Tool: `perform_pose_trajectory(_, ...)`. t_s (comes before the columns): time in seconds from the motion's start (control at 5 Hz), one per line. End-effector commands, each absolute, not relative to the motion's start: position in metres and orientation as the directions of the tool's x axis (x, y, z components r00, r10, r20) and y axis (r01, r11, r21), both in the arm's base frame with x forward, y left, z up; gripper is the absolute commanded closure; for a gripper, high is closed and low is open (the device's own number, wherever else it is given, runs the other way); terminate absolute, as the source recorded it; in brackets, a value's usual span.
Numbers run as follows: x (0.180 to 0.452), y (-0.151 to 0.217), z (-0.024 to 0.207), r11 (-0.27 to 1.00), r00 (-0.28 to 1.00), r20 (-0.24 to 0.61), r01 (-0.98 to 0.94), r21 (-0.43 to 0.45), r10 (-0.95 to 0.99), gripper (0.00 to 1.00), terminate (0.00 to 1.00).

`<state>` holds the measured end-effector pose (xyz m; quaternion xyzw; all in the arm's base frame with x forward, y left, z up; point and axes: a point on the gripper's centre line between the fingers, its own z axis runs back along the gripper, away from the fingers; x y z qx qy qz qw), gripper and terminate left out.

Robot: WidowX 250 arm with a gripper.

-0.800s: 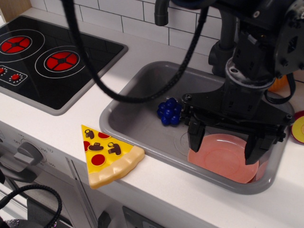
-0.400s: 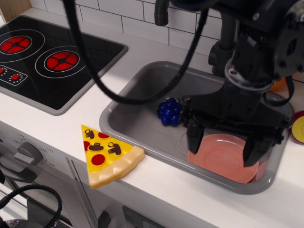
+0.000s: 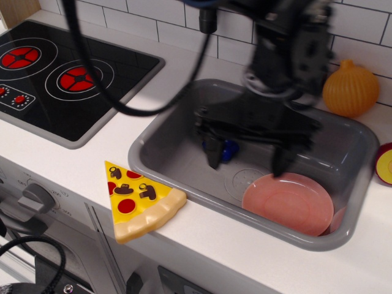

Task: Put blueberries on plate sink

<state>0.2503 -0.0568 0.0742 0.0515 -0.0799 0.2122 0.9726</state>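
The blueberries, a small cluster of dark blue balls, lie on the floor of the grey sink, mostly hidden behind my left finger. The salmon-pink plate lies flat in the sink's front right part. My gripper hangs open over the sink, its two black fingers spread wide. The left finger stands just in front of the blueberries, and the right finger is above the plate's far rim. The gripper holds nothing.
A toy pizza slice lies on the white counter in front of the sink. A black stove top is at the left. An orange onion-like toy stands behind the sink, and a yellow-and-purple disc is at the right edge.
The gripper has swung left and back, from above the plate to beside the blueberries. The plate is now uncovered. The blueberries and the plate have not moved.
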Motion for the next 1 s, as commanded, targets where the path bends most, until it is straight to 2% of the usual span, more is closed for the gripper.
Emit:
perform_pose_trajectory(0.0,0.295,-0.001,0.073,0.813,0.793,0.268,-0.580,0.056,0.548,0.00,0.00)
perform_pose_trajectory(0.4,0.331,0.012,0.051,0.781,0.752,0.310,-0.623,0.044,0.582,0.00,0.00)
perform_pose_trajectory(0.8,0.336,0.011,0.032,0.765,0.718,0.317,-0.643,-0.038,0.619,0.00,0.00)
